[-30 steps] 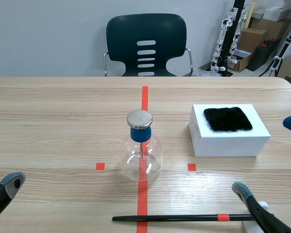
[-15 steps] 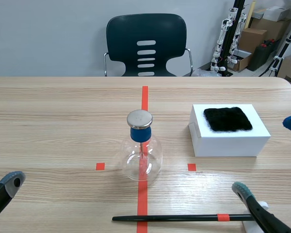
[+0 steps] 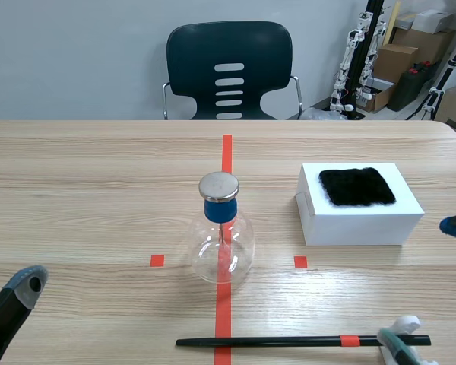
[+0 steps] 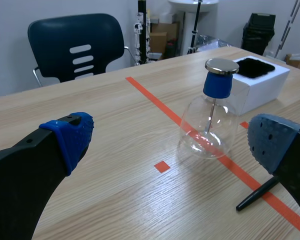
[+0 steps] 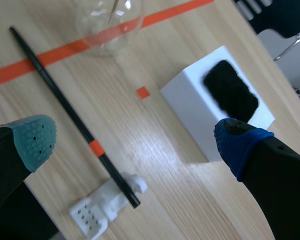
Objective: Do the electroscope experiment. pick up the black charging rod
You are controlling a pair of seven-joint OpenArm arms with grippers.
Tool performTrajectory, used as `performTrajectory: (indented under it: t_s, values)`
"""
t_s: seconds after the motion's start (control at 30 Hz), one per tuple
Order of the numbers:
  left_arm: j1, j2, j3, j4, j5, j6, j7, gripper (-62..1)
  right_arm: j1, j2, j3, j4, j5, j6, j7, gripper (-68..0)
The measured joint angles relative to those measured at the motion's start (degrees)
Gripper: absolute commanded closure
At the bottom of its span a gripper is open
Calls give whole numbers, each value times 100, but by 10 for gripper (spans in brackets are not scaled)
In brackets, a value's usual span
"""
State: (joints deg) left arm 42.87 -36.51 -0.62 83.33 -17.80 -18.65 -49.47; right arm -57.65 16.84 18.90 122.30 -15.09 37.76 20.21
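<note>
The black charging rod [image 3: 289, 342] lies along the near table edge, an orange band [image 3: 349, 340] close to its right end, which rests on a small white stand [image 3: 405, 327]. In the right wrist view the rod [image 5: 72, 117] runs under my open right gripper [image 5: 136, 140], between its spread fingers and not touched; the stand [image 5: 105, 202] is close below. The glass electroscope flask [image 3: 221, 245] stands mid-table on the red tape. My left gripper [image 4: 172, 142] hangs open at the near left, empty, with the flask [image 4: 210, 125] and the rod's tip [image 4: 257, 192] ahead of it.
A white box [image 3: 357, 224] topped by a black fur pad [image 3: 357, 186] stands to the right of the flask. A dark chair [image 3: 229, 72] is behind the far table edge. Boxes and stands clutter the far right corner of the room.
My right gripper has dropped lower over the rod's right end; its teal finger sits lower in the scene view and the blue one has come down. The left finger shifted slightly right.
</note>
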Motion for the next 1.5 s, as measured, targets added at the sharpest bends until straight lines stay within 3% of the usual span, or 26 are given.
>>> performTrajectory:
  t_s: [0.1, 0.33, 0.4, 0.53, 0.67, 0.8, 0.87, 1.13, 1.27, 1.37, 1.5]
  values:
    - [-2, 101, 0, 0, 234, -7, -153, -623, 125, 35, -9, 293, -122, 476, -603, -679]
    - [-393, 448, 42, -531, 568, -175, -686, -623, 1001, 787, -896, 514, -140, 463, -2632, -679]
    - [-568, 555, 116, -809, 706, -212, -846, -623, 1344, 1003, -1233, 514, 63, 463, -3287, -679]
    - [-901, 767, 332, -1320, 774, -245, -953, -623, 2026, 1141, -1718, 514, 66, 463, -3926, -679]
    - [-1220, 879, 520, -1784, 1034, -245, -1167, -623, 2339, 1139, -2146, 514, -264, 459, -4159, -679]
    - [-1473, 1051, 586, -2260, 1027, -245, -1357, -623, 2380, 1172, -2656, 514, -417, 461, -4354, -679]
    - [-1572, 1126, 588, -2476, 1029, -245, -1427, -623, 2433, 1327, -2907, 505, -188, 461, -4666, -679]
    - [-1784, 1357, 588, -2918, 1187, -81, -1451, -623, 3064, 2302, -3960, 404, 1668, 461, -6212, -679]
    - [-1801, 1480, 588, -2992, 1237, 57, -1480, -623, 3580, 2334, -4223, 35, 2194, 452, -7069, -679]
    - [-1810, 1523, 588, -3045, 1528, 68, -1766, -623, 3987, 2330, -4448, -356, 2636, 452, -7486, -679]
    - [-1810, 1521, 586, -3053, 1502, 101, -1976, -623, 4489, 2319, -4894, -804, 3038, 452, -8024, -679]
